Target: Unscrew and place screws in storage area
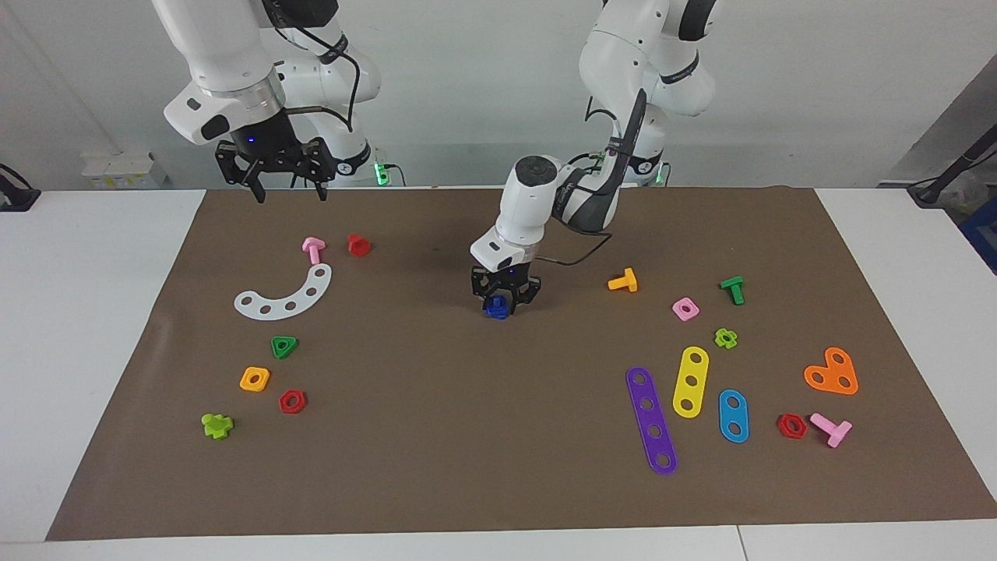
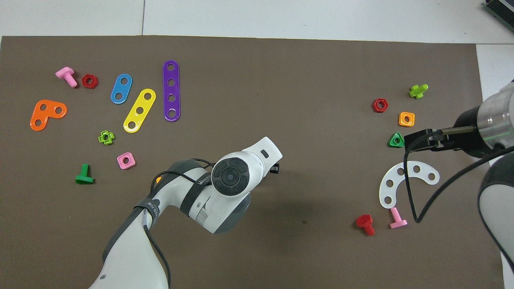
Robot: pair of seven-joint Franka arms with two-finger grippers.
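While the left gripper [image 1: 504, 302] pinches the blue screw [image 1: 496, 308] low over the mat's [image 1: 436, 436] middle, it should keep the grip square and firm. The right gripper [image 1: 285, 185] waits above the white arc plate [image 1: 284, 296], fingers spread.

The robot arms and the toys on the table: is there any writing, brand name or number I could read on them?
Nothing here can be read for certain.
Black strap around the left arm: short white lettering, too small to read.
Blue screw held in the left gripper: no writing visible.
Purple strip and the other toy parts: only holes, no marks visible.
Brown mat: plain, no print.
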